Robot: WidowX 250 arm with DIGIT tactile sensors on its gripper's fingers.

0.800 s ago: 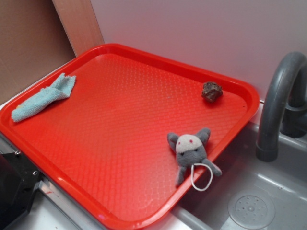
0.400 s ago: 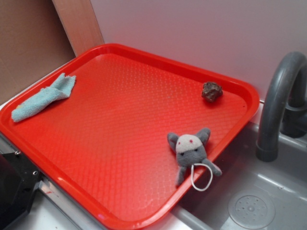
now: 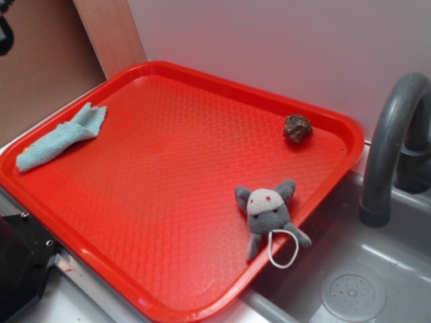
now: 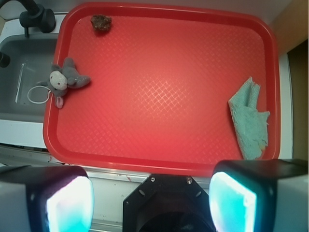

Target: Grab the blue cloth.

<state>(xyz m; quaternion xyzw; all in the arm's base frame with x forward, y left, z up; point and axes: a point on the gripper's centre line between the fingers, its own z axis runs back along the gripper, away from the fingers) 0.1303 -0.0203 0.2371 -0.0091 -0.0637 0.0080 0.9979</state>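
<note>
While the gripper (image 4: 150,193) hangs high above the scene with nothing between its two pads, the fingers (image 4: 231,200) stand wide apart, so the job sits at its very start: the approach, judged from the wrist view, has not yet closed any ground. Beyond the right-hand finger and a little ahead of it lies the blue cloth (image 4: 250,123), a rumpled pale turquoise strip resting flat on the red tray (image 4: 159,164), close against the tray's rim on that side. Farther off, ahead of the left-hand finger, the grey plush mouse (image 4: 65,81) lies over the opposite edge of the tray, its white loop (image 4: 36,94) dangling over the sink (image 4: 19,63). At the far corner beyond the mouse sits a small brown lump (image 4: 101,22), and past that the grey faucet (image 3: 394,148). The next move likely calls for swinging toward the cloth's side, squaring the open fingers across the narrow strip, then descending until the pads straddle it without catching the rim.
</note>
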